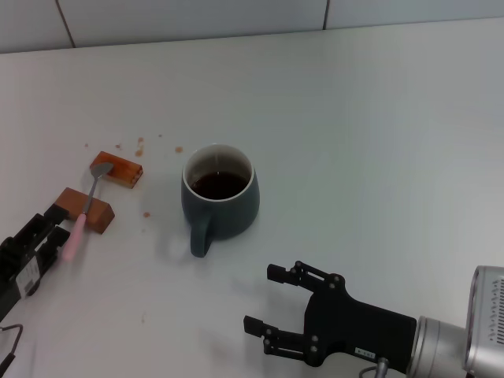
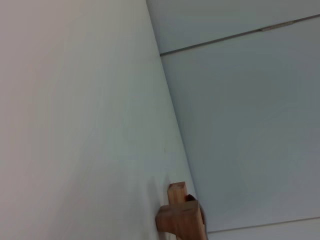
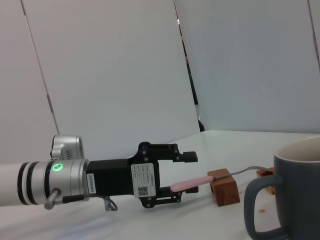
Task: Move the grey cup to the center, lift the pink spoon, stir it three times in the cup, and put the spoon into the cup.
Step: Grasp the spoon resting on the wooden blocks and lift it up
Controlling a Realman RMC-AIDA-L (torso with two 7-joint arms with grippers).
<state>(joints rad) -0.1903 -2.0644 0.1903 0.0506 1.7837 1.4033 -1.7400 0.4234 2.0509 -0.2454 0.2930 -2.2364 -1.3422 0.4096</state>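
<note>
The grey cup [image 1: 220, 197] stands upright mid-table with dark liquid inside, its handle [image 1: 201, 239] pointing toward me; it also shows in the right wrist view [image 3: 295, 195]. The pink spoon [image 1: 77, 230] lies across two brown blocks, its metal bowl on the far block. My left gripper [image 1: 59, 234] is open at the table's left, its fingers just left of the pink handle. The right wrist view shows it [image 3: 182, 177] with the pink spoon's handle [image 3: 192, 182] in front of the lower finger. My right gripper [image 1: 272, 299] is open and empty, in front of and right of the cup.
Two brown blocks [image 1: 116, 169] [image 1: 88, 209] carry the spoon to the left of the cup; a block also shows in the left wrist view [image 2: 181, 218]. Small brown specks [image 1: 140, 146] dot the white table behind them. A wall runs along the far edge.
</note>
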